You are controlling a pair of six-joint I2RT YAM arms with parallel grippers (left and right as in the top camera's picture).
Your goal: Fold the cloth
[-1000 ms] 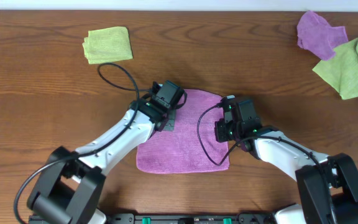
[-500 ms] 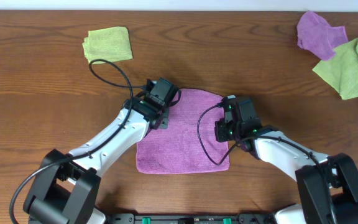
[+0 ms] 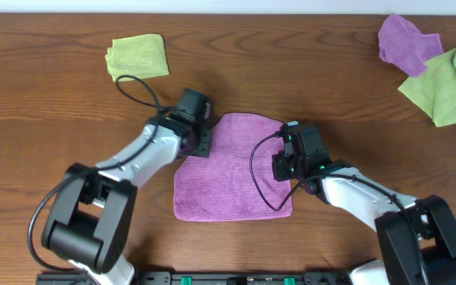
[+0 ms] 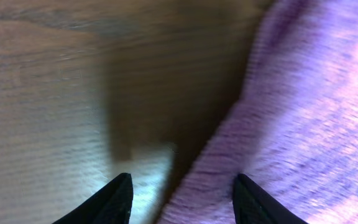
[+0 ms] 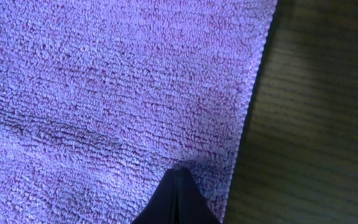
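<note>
The left tool [image 4: 184, 199] is seen from its wrist camera with its two dark fingers held well apart and nothing gripped between them. Below the gap, the left edge of the cloth [image 3: 232, 170] is seen running up the frame, with bare wood of the counter [image 3: 54, 119] on the left and purple pile on the right. In the overhead view this tool is placed at the upper left edge of the cloth, just left of the centre of the frame.

The right tool [image 5: 178, 193] is closed, its fingers brought together to a single dark point. That point is set down on the cloth's surface, close to the hemmed right edge, beyond which the counter is seen. Whether any pile is nipped between the fingers cannot be told.

The cloth is spread flat on the counter in the middle of the overhead frame, between the two arms. Its left edge is slanted, so that the upper part is narrower than the lower.

A folded green cloth [image 3: 138, 56] is laid in the upper left of the frame, well apart. In the upper right, a crumpled second purple cloth [image 3: 406, 41] is found touching another green cloth [image 3: 442, 83].
</note>
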